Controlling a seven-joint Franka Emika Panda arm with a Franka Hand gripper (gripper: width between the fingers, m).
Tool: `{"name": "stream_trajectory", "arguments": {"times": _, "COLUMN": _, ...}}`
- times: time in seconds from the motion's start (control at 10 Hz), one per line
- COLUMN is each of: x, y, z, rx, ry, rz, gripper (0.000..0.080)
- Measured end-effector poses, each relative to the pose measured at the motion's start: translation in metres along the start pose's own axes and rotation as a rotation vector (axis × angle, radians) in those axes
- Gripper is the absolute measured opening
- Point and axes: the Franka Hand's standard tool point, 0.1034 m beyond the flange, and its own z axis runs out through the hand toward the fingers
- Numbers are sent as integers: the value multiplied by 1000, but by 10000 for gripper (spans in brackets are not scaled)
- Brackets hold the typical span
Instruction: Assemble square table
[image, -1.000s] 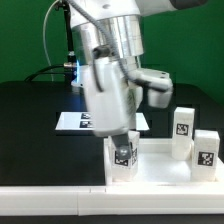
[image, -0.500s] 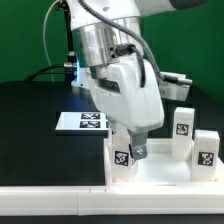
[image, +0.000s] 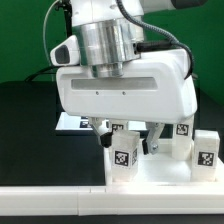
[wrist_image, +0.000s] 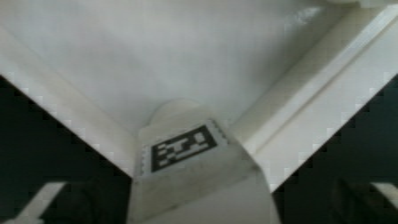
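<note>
The square table's white top (image: 160, 176) lies flat at the exterior view's lower right. One white leg (image: 124, 156) with a black-and-white tag stands upright at its near left corner. My gripper (image: 127, 141) hangs straight above it, broad side to the camera, with a finger on each side of the leg, open around it. In the wrist view the same leg (wrist_image: 199, 170) fills the space between my jaws, gripper (wrist_image: 201, 212), with the tabletop's (wrist_image: 160, 60) inside beyond it. Two more tagged legs (image: 183, 134) (image: 207, 150) stand on the top's right side.
The marker board (image: 68, 122) lies on the black table behind the tabletop, mostly hidden by my hand. A green wall backs the scene, and cables run down behind the arm.
My hand has turned about its upright axis above the corner leg, from narrow side facing the camera to broad side. The leg stands in the same corner.
</note>
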Motion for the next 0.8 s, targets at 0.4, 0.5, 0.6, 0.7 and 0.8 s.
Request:
{"name": "stream_trajectory", "arguments": {"times": 0.4, "x": 0, "y": 3, "z": 1, "rx": -7, "ry": -3, "rz": 266, "gripper": 294}}
{"name": "stream_trajectory", "arguments": {"times": 0.5, "x": 1, "y": 3, "z": 0, "rx": -7, "ry": -1, "rz": 406, "gripper": 293}}
{"name": "stream_trajectory", "arguments": {"times": 0.6, "x": 1, "y": 3, "z": 0, "rx": -7, "ry": 0, "rz": 525, "gripper": 293}}
{"name": "stream_trajectory", "arguments": {"times": 0.7, "x": 2, "y": 4, "z": 0, "rx": -3, "ry": -2, "rz": 688, "gripper": 293}}
{"name": "stream_trajectory", "arguments": {"times": 0.8, "x": 3, "y": 5, "z": 0, "rx": 4, "ry": -7, "rz": 846, "gripper": 291}}
